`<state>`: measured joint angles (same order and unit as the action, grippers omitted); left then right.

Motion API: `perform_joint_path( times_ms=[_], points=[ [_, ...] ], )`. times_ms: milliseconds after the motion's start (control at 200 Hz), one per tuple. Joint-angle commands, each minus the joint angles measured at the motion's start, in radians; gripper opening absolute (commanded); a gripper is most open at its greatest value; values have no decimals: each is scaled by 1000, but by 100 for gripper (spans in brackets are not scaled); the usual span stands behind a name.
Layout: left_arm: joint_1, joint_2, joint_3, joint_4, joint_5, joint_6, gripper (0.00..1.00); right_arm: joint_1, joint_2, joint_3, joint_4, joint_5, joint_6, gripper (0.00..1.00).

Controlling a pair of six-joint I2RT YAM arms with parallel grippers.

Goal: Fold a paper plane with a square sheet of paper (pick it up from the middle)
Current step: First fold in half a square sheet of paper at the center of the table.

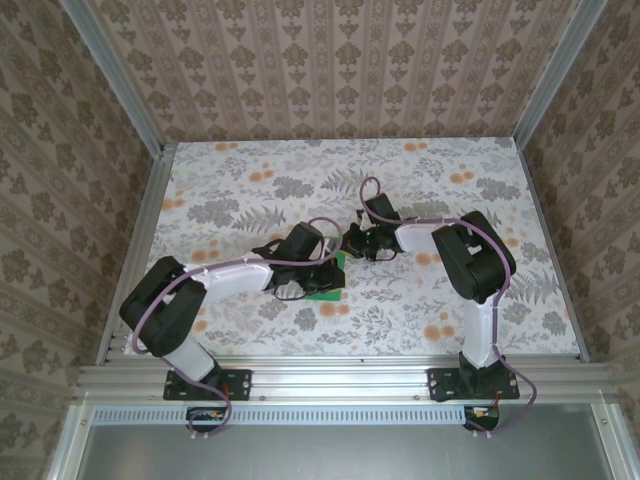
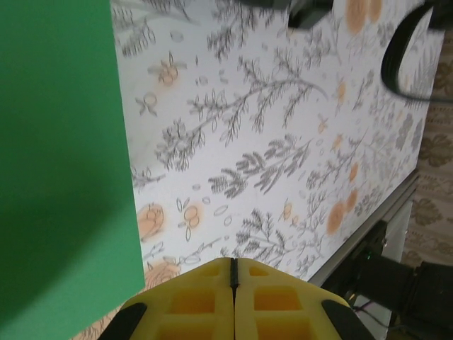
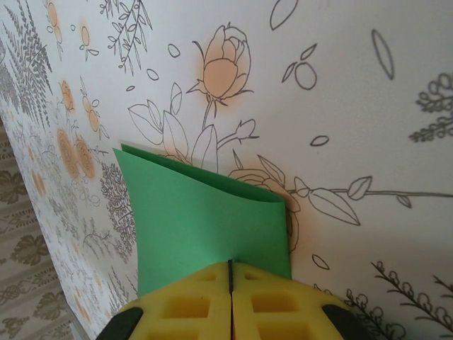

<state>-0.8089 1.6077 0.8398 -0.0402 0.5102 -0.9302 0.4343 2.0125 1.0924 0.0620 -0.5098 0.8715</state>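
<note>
We see the right gripper (image 3: 230,266) clenched on the square sheet of paper (image 3: 205,227), which is folded double and juts out from its yellow fingertips over the flowered counter (image 1: 250,190). The left gripper (image 2: 233,265) is pressed closed with nothing between its pads. The green sheet lies just beside it, on its left.

Bright even light, soft shadows, close-range blur

Arms bent inward; left hand (image 2: 233,273) closed; right hand (image 3: 230,273) clamped on paper (image 3: 205,212).
</note>
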Motion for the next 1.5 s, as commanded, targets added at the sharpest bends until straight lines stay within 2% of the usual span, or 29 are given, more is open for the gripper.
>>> perform_joint_path(
  times_ms=[0, 140, 340, 520, 645, 740, 920, 1115, 1495],
  points=[
    [18, 52, 26, 6, -28, -23, 6, -8, 82, -29, -97, 96, 13, 8],
    [18, 122, 45, 4, -23, -12, 6, -8, 80, -25, -92, 81, 17, 8],
    [17, 146, 4, -19, -23, -2, 5, -7, 55, -10, -77, 40, 35, 10],
    [22, 142, -70, -28, -32, -5, 3, -9, -41, -18, -70, 16, 33, 13],
    [21, 147, -80, -36, -39, 5, 2, -5, -115, -66, -72, -9, 25, 18],
    [21, 148, -78, -38, -48, 8, 2, 9, -143, -107, -96, -22, 14, 19],
    [19, 150, -70, -50, -49, 16, 1, 62, -165, -152, -109, -33, 6, 15],
    [20, 148, -71, -54, -52, 23, 0, 95, -135, -157, -91, -33, 19, 4],
    [14, 147, -86, -88, -60, 42, 0, 46, -77, -87, -136, 75, -48, 1]
  ],
)
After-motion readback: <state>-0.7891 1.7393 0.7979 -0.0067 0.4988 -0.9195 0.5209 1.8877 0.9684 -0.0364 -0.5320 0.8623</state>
